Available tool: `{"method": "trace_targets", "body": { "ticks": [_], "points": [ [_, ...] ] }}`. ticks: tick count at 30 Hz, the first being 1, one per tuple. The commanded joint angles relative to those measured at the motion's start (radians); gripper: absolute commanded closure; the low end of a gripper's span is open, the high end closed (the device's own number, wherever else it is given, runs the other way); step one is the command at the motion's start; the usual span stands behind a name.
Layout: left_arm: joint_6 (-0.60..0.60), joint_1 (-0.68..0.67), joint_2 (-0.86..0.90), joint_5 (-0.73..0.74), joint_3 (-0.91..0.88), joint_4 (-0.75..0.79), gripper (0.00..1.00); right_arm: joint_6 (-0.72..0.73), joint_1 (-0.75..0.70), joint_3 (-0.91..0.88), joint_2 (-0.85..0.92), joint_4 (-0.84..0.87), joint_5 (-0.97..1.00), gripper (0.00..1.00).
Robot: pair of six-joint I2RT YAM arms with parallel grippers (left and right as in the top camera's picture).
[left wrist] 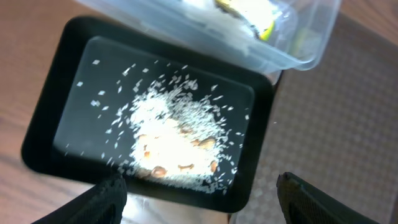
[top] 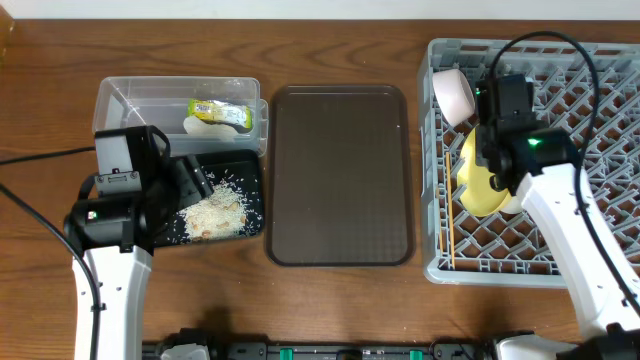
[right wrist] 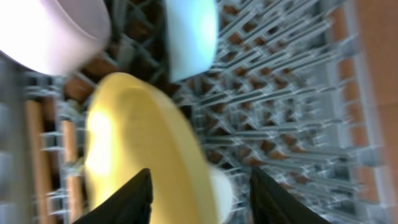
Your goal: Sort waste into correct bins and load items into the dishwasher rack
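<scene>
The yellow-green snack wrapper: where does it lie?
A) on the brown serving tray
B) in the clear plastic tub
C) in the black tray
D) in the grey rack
B: in the overhead view the yellow-green snack wrapper lies inside the clear plastic tub.

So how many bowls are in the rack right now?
3: the white bowl in the rack's far left corner, the light-blue bowl just beside it, another white bowl behind the yellow dish. The right arm may hide more.
</scene>
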Motion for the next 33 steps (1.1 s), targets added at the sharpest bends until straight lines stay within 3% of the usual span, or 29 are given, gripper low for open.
{"method": "trace_targets", "body": {
  "ticks": [1, 9, 15, 21, 24, 25, 33],
  "points": [
    [0.062, -0.040, 0.003, 0.043, 0.006, 0.010, 0.20, 0.153, -0.051, -0.002, -0.071, -0.023, -0.200, 0.42],
    [0.144, -0.121, 0.020, 0.043, 0.006, -0.122, 0.15, 0.150, -0.167, -0.003, -0.162, -0.174, -0.424, 0.23],
    [0.144, -0.121, -0.003, 0.032, 0.001, -0.227, 0.16, 0.129, -0.171, -0.054, -0.254, -0.224, -0.509, 0.18],
    [0.144, -0.121, -0.206, 0.032, -0.075, -0.201, 0.16, 0.097, -0.170, -0.303, -0.509, -0.092, -0.549, 0.16],
    [0.143, -0.121, -0.361, 0.032, -0.140, -0.157, 0.14, 0.084, -0.171, -0.426, -0.692, -0.041, -0.532, 0.01],
    [0.143, -0.121, -0.409, 0.032, -0.161, -0.143, 0.10, 0.084, -0.171, -0.453, -0.745, -0.034, -0.517, 0.02],
    [0.144, -0.121, -0.571, 0.032, -0.189, -0.100, 0.07, 0.084, -0.171, -0.532, -1.009, -0.136, -0.498, 0.01]
  ]
}}
